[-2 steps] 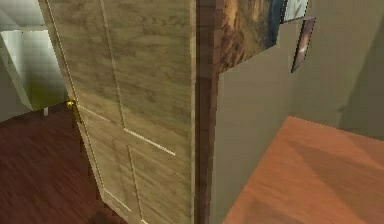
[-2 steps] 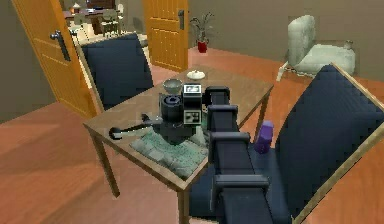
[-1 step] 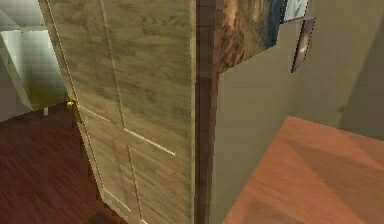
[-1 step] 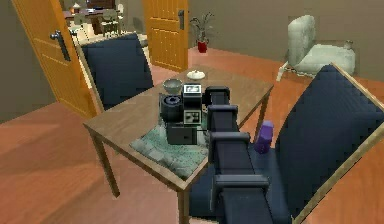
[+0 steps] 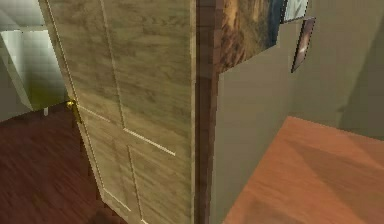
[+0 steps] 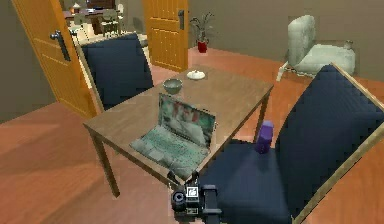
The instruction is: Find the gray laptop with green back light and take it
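Note:
A gray laptop (image 6: 172,138) lies on the wooden table (image 6: 225,100) in the arm side view, lid up. Its screen shows a greenish picture and its keyboard reaches toward the table's near edge. Just below that edge, at the view's bottom, sits my gripper (image 6: 186,200), a dark body with a white marked square. The laptop lies right behind its far end, so I cannot tell whether it holds anything.
A bowl (image 6: 173,86) and a plate (image 6: 196,74) sit farther back on the table, a purple cup (image 6: 264,136) at its right. Dark blue chairs (image 6: 118,66) (image 6: 322,130) flank it. The forward view has a wooden door (image 5: 130,100) close ahead.

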